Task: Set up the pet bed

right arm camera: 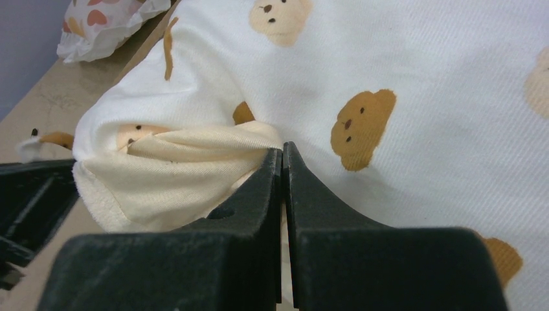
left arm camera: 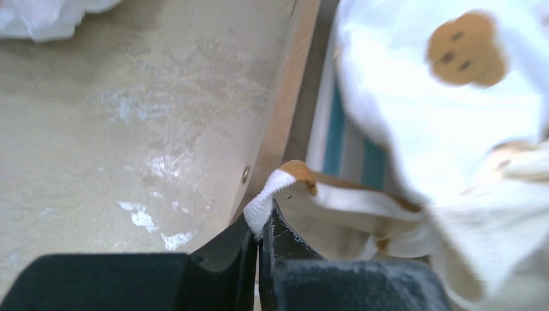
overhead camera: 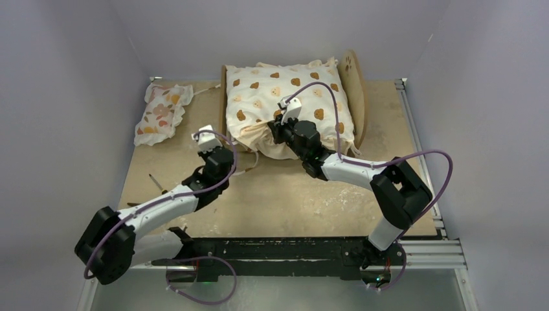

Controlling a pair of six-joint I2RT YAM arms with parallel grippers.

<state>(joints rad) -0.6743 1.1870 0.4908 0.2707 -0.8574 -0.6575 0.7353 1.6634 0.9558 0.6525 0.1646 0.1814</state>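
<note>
1. Floral pillow (overhead camera: 162, 111): lies at the far left of the bench (overhead camera: 291, 201), well apart from the bed and not held. It is judged to be the last item to place.
2. Left gripper (left arm camera: 259, 227): closed on a thin white tie (left arm camera: 275, 188) with a tan end, just outside the bed's left end board (left arm camera: 278, 116).
3. Pet bed (overhead camera: 358, 107): stands at the far middle of the bench, with its taller, rounded end to the right. Its striped base (left arm camera: 336, 123) shows just inside the end board.
4. Cushion (overhead camera: 291, 97): lies over the frame, with its near edge bunched and hanging toward the arms. The step in hand is judged to be seating the cushion in the frame.
5. Right gripper (right arm camera: 283, 155): closed, pinching the bunched cream fold at the cushion's near edge.
6. Next move: spread the near edge with both grippers and lower it inside the rails.
7. Obstructions: the end board stands between the tie and the base. The tie is thin and may slip. The two wrists work close together.
</note>
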